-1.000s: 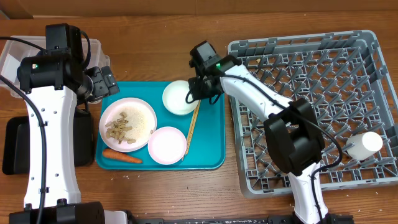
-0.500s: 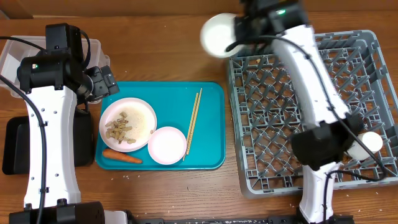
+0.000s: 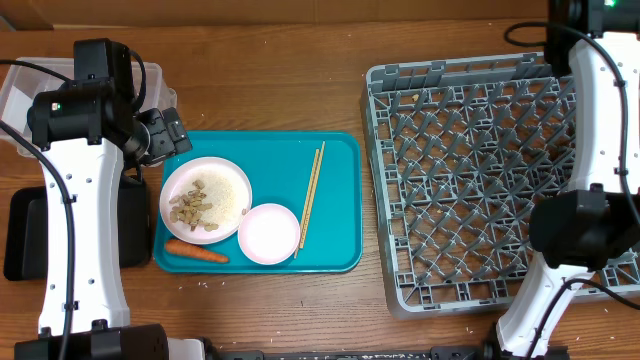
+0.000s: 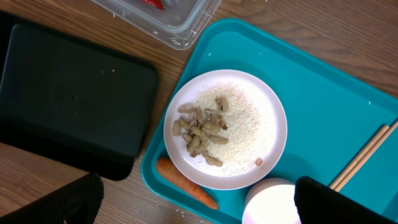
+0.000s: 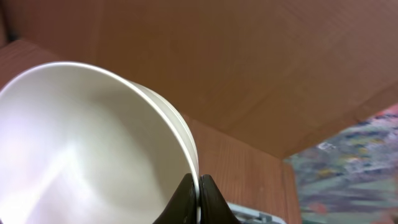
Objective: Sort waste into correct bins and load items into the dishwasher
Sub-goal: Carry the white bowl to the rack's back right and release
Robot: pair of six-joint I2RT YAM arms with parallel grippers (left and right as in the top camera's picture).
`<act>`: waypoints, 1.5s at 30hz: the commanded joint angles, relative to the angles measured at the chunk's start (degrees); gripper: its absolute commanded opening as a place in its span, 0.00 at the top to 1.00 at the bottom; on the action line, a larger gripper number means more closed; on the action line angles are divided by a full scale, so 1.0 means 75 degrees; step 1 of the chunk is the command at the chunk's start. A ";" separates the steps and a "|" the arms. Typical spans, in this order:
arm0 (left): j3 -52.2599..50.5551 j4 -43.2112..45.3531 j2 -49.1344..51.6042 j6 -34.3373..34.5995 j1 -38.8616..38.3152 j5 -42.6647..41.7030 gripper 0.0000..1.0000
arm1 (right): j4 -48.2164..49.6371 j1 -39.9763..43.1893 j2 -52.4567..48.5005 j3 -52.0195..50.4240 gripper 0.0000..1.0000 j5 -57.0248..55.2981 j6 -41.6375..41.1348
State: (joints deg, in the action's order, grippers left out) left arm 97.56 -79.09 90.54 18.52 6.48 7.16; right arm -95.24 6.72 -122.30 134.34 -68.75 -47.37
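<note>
White bowl (image 5: 93,143) clamped in right hand (image 5: 198,190), left hand (image 3: 168,135) released — scraps (image 3: 192,210), carrot (image 3: 197,252), chopsticks (image 3: 311,198), second bowl (image 3: 268,233) unsorted on tray (image 3: 340,250).

A flat teal serving tray (image 3: 335,200) with a raised rim and rounded corners is laid on the wooden table (image 3: 260,90), left of centre. In the right wrist view, a plain brown board (image 5: 249,62) is seen as a backdrop, and a blurred multicoloured patterned surface (image 5: 354,162) is seen at the lower right.
</note>
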 commanded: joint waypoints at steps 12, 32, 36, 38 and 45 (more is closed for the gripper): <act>0.0055 0.0064 0.0041 0.0137 0.0012 0.0096 0.00 | 0.1239 -0.0140 0.0105 -0.3923 0.96 -0.0679 -0.1195; 0.0055 0.0052 0.0044 0.0134 0.0012 0.0038 0.00 | 0.1253 -0.1833 0.0125 -0.4138 0.96 0.1253 -0.1265; 0.0055 0.0055 0.0044 0.0134 0.0012 0.0038 0.00 | 0.0705 -0.1515 0.0303 -0.3800 0.96 0.0603 -0.1268; 0.0055 0.0058 0.0044 0.0134 0.0012 0.0038 0.00 | 0.0644 -0.1425 0.0420 -0.3745 0.96 0.0399 -0.1250; 0.0055 0.0070 0.0044 0.0131 0.0012 0.0038 0.00 | 0.0455 -0.1413 0.0493 -0.3754 0.96 0.0297 -0.1236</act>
State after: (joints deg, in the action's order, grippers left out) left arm 97.56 -78.46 90.54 18.52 6.48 7.14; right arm -91.94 -3.46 -121.14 104.68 -64.03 -56.53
